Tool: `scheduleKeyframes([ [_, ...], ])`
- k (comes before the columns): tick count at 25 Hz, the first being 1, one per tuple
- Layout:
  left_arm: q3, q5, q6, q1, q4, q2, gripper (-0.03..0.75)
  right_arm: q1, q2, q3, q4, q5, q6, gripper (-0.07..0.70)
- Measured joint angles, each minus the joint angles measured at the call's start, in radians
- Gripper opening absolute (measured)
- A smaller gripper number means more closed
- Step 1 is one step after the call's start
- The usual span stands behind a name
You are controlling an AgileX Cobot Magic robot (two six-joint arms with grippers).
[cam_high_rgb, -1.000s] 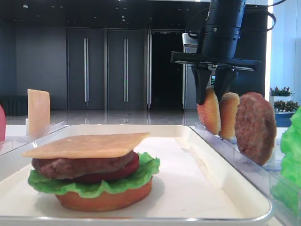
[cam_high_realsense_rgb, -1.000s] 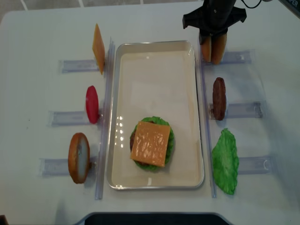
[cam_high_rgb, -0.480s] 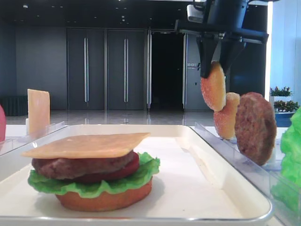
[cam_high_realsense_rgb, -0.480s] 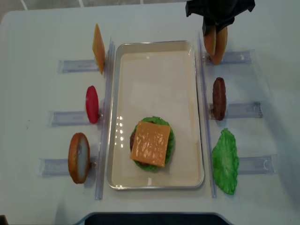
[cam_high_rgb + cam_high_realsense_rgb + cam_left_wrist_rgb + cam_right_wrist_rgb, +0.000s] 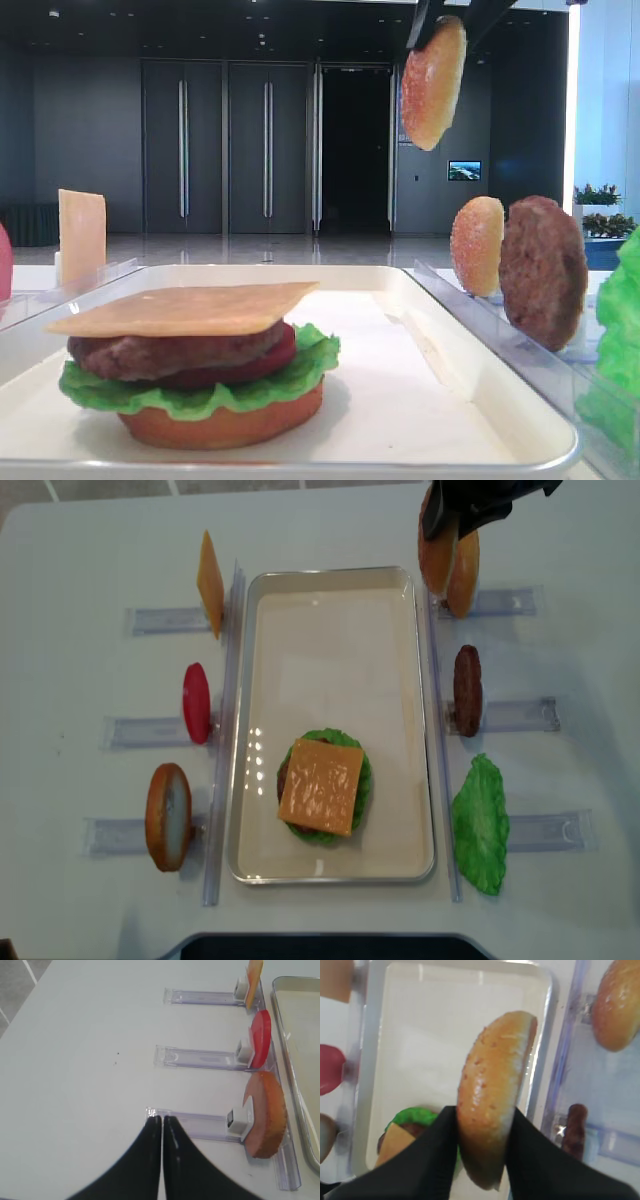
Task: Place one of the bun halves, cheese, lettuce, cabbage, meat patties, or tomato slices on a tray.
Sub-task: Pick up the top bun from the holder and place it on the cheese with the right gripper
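Seeded bun top (image 5: 492,1095) pinched on edge between the black fingers of the right tool (image 5: 482,1147), held in the air above the far right corner of the tray (image 5: 420,730); in the low front view it hangs high (image 5: 433,68), well clear of the rack below, tool body cut off by the top edge. In the overhead view only a black piece of the right tool shows at the frame top (image 5: 470,505), partly covering the bun. Second bun (image 5: 462,572) stands on edge in the far right rack, just beside the held one. One patty (image 5: 467,690) upright in the middle right rack, one lettuce leaf (image 5: 481,825) on the near right rack. Left side: one cheese slice (image 5: 210,583), one tomato slice (image 5: 197,702), one bun half (image 5: 168,816), each upright in a clear rack. On the tray a stack: cheese (image 5: 320,786) on top, green leaf rim around it; front view shows patty, tomato, lettuce, flat bun base under it, tomato mostly hidden. Left tool (image 5: 162,1125) pressed together, holding nothing, over the white surface (image 5: 75,1060) just beside the near left rack; its body out of frame. Rack slots hard to make out, clear plastic
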Motion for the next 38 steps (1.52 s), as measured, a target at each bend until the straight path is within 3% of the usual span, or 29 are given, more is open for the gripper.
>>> scheduleKeyframes([
  [10,0.0,0.0,0.0,0.0,0.0,0.0,0.0,0.031,-0.356,0.5,0.294,-0.25,-0.178,0.239],
  [14,0.0,0.0,0.0,0.0,0.0,0.0,0.0,0.064,-0.468,0.696,0.464,-0.37,-0.296,0.239],
  [16,0.0,0.0,0.0,0.0,0.0,0.0,0.0,0.078,-0.498,0.78,0.556,-0.403,-0.373,0.239],
  [21,0.0,0.0,0.0,0.0,0.0,0.0,0.0,0.101,-0.514,0.929,0.808,-0.439,-0.58,0.239],
  [26,0.0,0.0,0.0,0.0,0.0,0.0,0.0,0.101,-0.5,1.036,1.045,-0.439,-0.83,0.239],
  [31,0.0,0.0,0.0,0.0,0.0,0.0,0.0,0.102,-0.425,1.046,1.199,-0.384,-0.991,0.239],
  [38,0.0,0.0,0.0,0.0,0.0,0.0,0.0,0.144,-0.3,1.047,1.31,-0.324,-1.125,0.238],
])
